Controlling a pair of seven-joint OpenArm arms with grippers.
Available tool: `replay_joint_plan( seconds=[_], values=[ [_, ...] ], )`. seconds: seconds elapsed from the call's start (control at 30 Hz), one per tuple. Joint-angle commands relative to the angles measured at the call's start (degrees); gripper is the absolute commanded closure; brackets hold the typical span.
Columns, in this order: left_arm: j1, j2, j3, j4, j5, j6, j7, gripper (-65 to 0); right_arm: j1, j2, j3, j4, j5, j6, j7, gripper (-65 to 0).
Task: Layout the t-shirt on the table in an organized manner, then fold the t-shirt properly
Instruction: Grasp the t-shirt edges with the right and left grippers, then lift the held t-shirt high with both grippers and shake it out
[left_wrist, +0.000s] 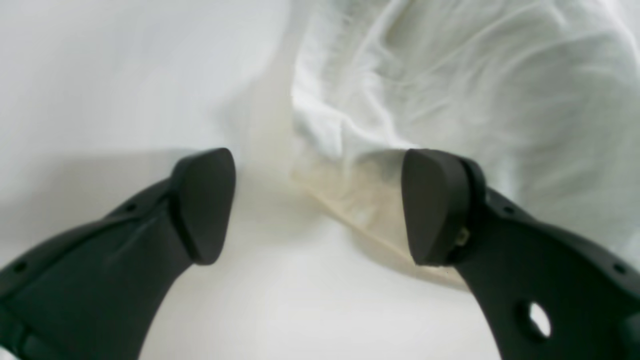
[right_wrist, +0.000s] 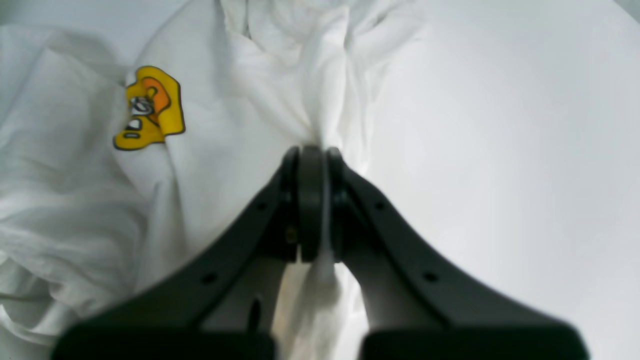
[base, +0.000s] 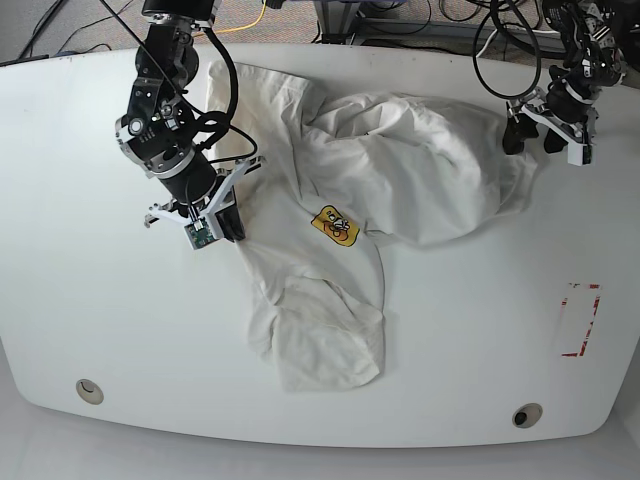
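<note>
My right arm: it reaches down from the far edge of the table on the base view's left, wrist bent so the gripper points toward the near side and slightly inward.
My right gripper: jaws pressed together on a pinch of the shirt, a thin strip of white cloth showing between the pads (in the base view this is the shirt's left border, just beside my wrist camera board).
My left arm: it comes in from the far right corner of the base view, cables trailing above it, with the gripper pointed down at the table.
My left gripper: jaws spread wide with nothing between them; the right-hand fingertip sits over the shirt's edge, the other over bare table. I cannot tell whether either tip touches.
Shirt: crumpled across the middle of the table, logo side up, one part bunched high toward the far right, another trailing toward the near edge in loose folds.
Logo: yellow and orange, creased, just left of my right grip in the wrist view.
Red mark: on the table's right side, well apart from the shirt.
Holes: one near the front left corner, one near the front right.
</note>
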Motion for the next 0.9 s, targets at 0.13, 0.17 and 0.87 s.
replay_joint_plan(
  seconds=[0.13,0.17,0.87],
  values=[
    [-0.6,0.2,2.8,-0.1,0.7,-0.1,2.6,-49.2,0.8,0.1,0.1,1.5,0.6,-0.1,1.2,0.0],
    [-0.6,0.2,3.0,-0.1,0.7,-0.1,2.6,-49.2,0.8,0.1,0.1,1.5,0.6,-0.1,1.2,0.0],
    [-4.9,-2.4,4.0,3.4,0.7,0.0,2.8,0.0,0.8,0.2,0.7,2.7,0.6,-0.1,1.3,0.0]
  ],
)
